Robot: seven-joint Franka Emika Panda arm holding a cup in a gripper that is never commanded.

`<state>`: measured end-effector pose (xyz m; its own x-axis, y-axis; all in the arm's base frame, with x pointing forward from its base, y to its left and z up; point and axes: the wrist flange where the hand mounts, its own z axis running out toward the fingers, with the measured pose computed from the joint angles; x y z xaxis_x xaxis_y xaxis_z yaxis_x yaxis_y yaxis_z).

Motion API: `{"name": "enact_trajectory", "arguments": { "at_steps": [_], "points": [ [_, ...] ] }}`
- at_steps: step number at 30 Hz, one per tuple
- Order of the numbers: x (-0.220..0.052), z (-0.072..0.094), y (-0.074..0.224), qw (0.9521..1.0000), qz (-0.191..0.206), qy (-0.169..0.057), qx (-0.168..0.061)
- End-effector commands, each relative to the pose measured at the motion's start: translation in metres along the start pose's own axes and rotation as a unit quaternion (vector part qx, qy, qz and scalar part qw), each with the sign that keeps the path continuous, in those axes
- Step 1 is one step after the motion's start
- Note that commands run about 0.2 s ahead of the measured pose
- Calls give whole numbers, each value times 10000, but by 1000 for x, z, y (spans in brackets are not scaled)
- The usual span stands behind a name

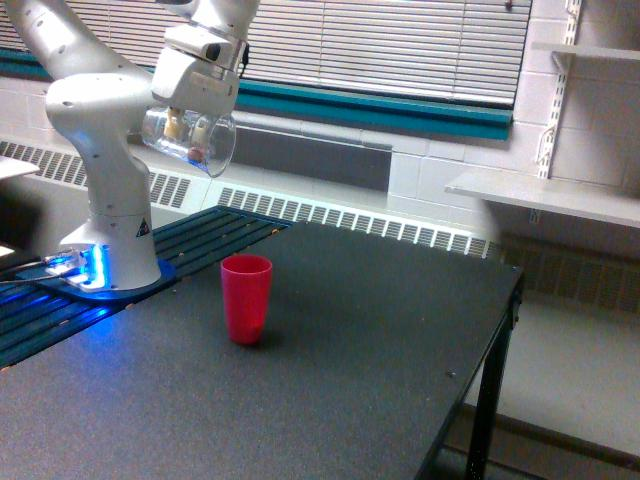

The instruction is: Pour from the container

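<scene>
- my gripper is clamped on the container, jaws closed against its clear sides.
- the container hangs tipped on its side, mouth toward the exterior view's right, high above the table.
- a red cup stands upright below, slightly right.

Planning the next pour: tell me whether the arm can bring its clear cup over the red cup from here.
Probably yes. The clear cup, held tilted in the claw, hangs above the red cup, slightly to the exterior view's left, and nothing stands between them.
</scene>
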<state>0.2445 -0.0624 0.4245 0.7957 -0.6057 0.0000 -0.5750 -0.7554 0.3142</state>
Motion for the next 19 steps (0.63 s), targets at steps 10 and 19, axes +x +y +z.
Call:
{"name": "enact_trajectory", "arguments": {
  "at_steps": [10,19],
  "points": [
    [-2,-3,6,10000,-38,-26,-46],
    [-1,1,9,10000,-76,-9,8]
  ]
}}
